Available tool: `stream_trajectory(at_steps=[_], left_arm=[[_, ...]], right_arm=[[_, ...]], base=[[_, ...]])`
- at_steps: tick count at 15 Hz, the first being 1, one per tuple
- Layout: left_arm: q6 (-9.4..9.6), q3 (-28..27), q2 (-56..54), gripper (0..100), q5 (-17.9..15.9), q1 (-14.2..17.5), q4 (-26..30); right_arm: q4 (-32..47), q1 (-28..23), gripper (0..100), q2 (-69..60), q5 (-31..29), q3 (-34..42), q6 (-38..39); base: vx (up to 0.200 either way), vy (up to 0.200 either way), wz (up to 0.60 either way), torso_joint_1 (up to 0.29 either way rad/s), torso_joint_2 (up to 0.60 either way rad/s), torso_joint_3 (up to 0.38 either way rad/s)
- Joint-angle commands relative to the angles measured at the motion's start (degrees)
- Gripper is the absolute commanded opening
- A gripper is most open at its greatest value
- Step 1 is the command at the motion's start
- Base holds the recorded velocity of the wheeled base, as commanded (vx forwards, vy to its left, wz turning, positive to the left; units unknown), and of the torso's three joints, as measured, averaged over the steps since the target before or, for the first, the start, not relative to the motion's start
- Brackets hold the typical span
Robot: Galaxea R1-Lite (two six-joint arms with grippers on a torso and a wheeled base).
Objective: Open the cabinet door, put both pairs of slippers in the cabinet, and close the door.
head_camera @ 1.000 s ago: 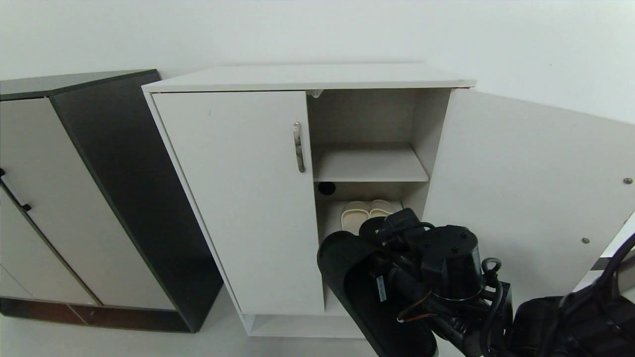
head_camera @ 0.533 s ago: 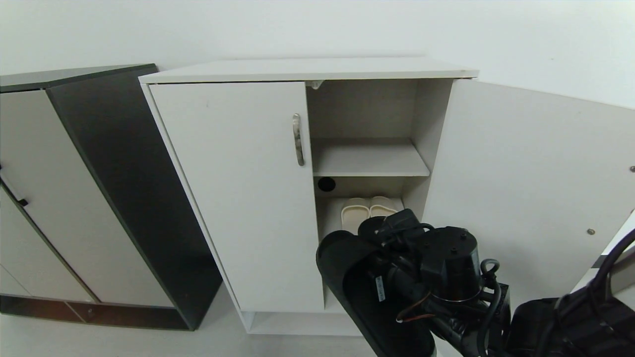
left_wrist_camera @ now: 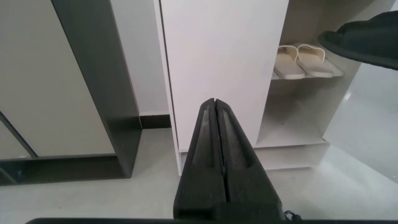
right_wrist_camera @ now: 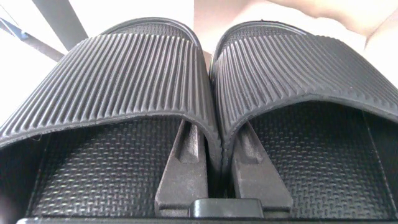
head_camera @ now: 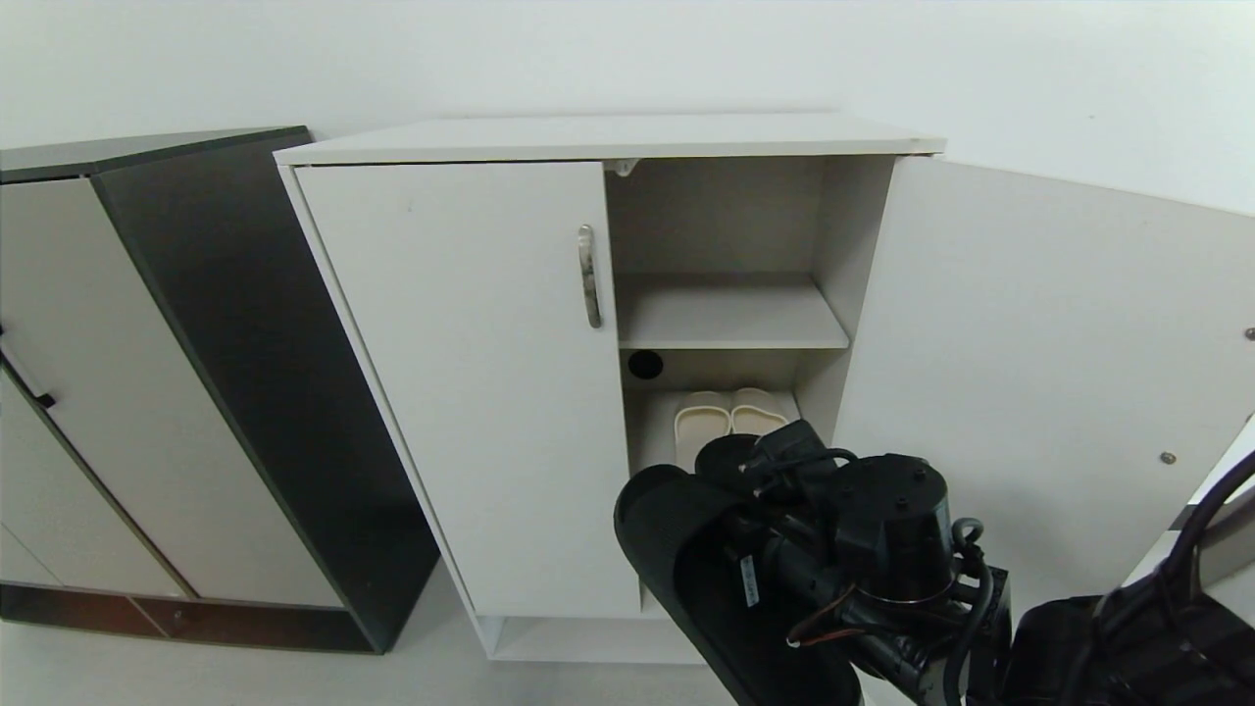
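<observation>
The right gripper (right_wrist_camera: 216, 149) grasps the pair of black slippers (head_camera: 686, 549) as one bundle. One of its fingers (right_wrist_camera: 186, 155) sits inside each slipper, and the two press the neighbouring inner walls of the ribbed straps together. That lets both slippers travel in a single carry. The toes point away from the gripper, toward the cabinet (head_camera: 608, 142).

The right-hand door (head_camera: 1029, 343) is swung wide to the gripper's right, leaving the opening ahead of it free. The left-hand door (head_camera: 471, 392), with its metal handle (head_camera: 588, 275), is closed on the gripper's left. The beige slippers (head_camera: 726, 417) lie side by side in the lower compartment, just beyond the black pair and under the bare upper shelf (head_camera: 730, 319). One pair therefore looks stowed, and the second pair seems to be at the insertion step.

The right arm is stretched forward in front of the opening, its wrist roughly level with the lower compartment. The black slippers are just outside it and tilted, soles down.

The left gripper (left_wrist_camera: 215, 106) is clenched on nothing. It hangs low, facing the closed door, with the cabinet's lower compartments ahead of it and off to one side. A dark cabinet (head_camera: 225, 343) stands further left.
</observation>
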Motion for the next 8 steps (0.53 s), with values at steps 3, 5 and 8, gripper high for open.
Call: stream_trajectory(at_steps=[3,5,8], left_arm=[[-0.01,0.0,0.0,0,0.0,0.0,0.0],[-0.01,0.0,0.0,0,0.1,0.0,0.0],[-0.01,0.0,0.0,0,0.1,0.0,0.0]], right_arm=[[0.0,0.1,0,0.3,-0.2,-0.4,-1.2],[-0.3,0.1,0,0.3,0.1,-0.4,-1.9],[-0.6,0.1,0,0.6,0.9,-0.3,-2.0]], base=[[0.000,0.000,0.00,0.000,0.00,0.000],[0.000,0.000,0.00,0.000,0.00,0.000],[0.000,0.000,-0.20,0.001,0.00,0.001]])
